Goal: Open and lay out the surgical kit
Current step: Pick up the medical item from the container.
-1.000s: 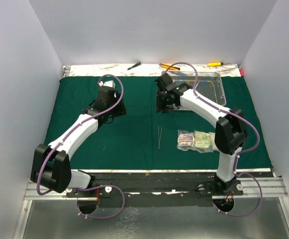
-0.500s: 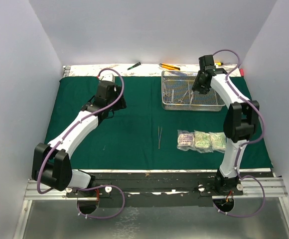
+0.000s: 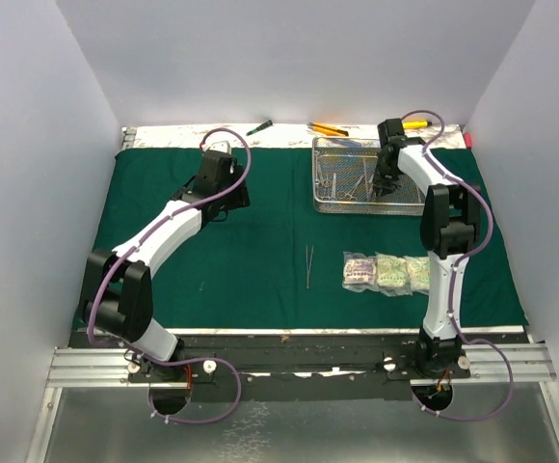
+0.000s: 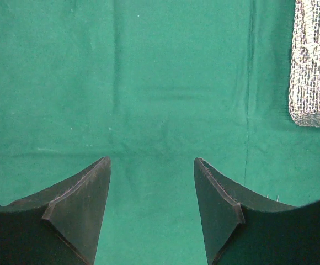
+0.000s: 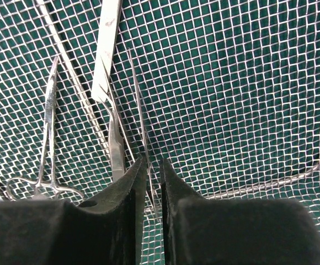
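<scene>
My right end effector is down inside the wire-mesh tray, with its fingertips just above the mesh floor. The jaws are drawn nearly together, leaving only a narrow slot. A thin steel instrument runs from ahead of me straight into that slot. I cannot tell whether the pads pinch it or only flank it.

Just left of that instrument, ahead of my left finger, lies a flat steel strip. Farther left, a ring-handled clamp lies with its rings toward me. The tray's wire rim curves past on my right.

My left end effector hangs released, its jaws wide apart with nothing between them. It is over bare dark green cloth wrap, which lies spread flat on the worktop. A corner of the tray shows ahead of it and to its right, well apart from the fingers.

Behind my right end effector, toward my bases and off to its left, the tweezers lie on the cloth. The three clear packets sit in a row just right of them.

Beyond the tray, on the silvery strip of worktop, lie a green-handled screwdriver, an orange-handled one and a yellow-handled one.
</scene>
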{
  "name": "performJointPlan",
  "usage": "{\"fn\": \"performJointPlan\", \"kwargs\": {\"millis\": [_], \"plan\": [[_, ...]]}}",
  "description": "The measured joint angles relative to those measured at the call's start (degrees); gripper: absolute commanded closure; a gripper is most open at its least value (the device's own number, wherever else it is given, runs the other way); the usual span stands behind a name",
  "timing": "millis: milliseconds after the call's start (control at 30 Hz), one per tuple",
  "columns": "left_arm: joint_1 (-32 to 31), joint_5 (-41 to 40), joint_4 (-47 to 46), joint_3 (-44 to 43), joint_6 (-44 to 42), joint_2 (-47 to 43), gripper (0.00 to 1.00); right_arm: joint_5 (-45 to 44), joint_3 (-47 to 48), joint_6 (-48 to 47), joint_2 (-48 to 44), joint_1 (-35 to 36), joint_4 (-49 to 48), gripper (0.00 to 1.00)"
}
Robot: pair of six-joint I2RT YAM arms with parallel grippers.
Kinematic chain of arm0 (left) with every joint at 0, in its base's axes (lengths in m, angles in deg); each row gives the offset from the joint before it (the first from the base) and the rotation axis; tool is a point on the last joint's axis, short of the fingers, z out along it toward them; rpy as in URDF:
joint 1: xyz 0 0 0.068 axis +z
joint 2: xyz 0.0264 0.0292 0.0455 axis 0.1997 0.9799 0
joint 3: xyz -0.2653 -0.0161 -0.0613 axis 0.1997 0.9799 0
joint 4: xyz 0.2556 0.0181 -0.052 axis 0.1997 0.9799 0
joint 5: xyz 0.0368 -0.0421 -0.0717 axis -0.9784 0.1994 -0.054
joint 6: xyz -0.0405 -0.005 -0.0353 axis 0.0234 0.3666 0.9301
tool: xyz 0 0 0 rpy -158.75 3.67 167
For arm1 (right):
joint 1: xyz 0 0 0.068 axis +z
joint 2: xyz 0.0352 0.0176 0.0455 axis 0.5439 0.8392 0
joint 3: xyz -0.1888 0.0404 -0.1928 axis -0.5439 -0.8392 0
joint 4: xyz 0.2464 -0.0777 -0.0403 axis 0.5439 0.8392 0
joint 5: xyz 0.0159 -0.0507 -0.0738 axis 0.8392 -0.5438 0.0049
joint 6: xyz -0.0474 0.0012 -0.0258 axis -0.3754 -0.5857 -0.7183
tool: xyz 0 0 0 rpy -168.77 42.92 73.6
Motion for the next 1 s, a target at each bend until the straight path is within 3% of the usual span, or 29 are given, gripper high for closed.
{"fn": "performJointPlan", "kwargs": {"millis": [233, 367, 667, 867, 1000], "plan": [[0.0, 0.0, -0.7, -1.9, -0.6, 2.1, 0.37, 0.5, 1.0, -1.1, 1.9, 0.0, 1.1, 0.82], [0.0, 0.0, -0.8, -2.2, -0.9, 2.7, 0.37, 0.5, 1.1, -1.6, 1.9, 0.0, 1.0, 0.99], [0.0, 0.0, -0.8, -2.3, -1.0, 2.8, 0.37, -0.8, 1.5, -0.9, 1.4, 0.0, 0.9, 0.99], [0.0, 0.0, -0.8, -2.5, -1.0, 2.8, 0.37, -1.4, -1.5, 0.2, -7.1, 0.0, -1.7, 0.99], [0.0, 0.1, -0.8, -2.5, -1.1, 2.8, 0.37, 3.2, -1.6, 0.8, -14.4, 0.0, -4.5, 0.99]]}}
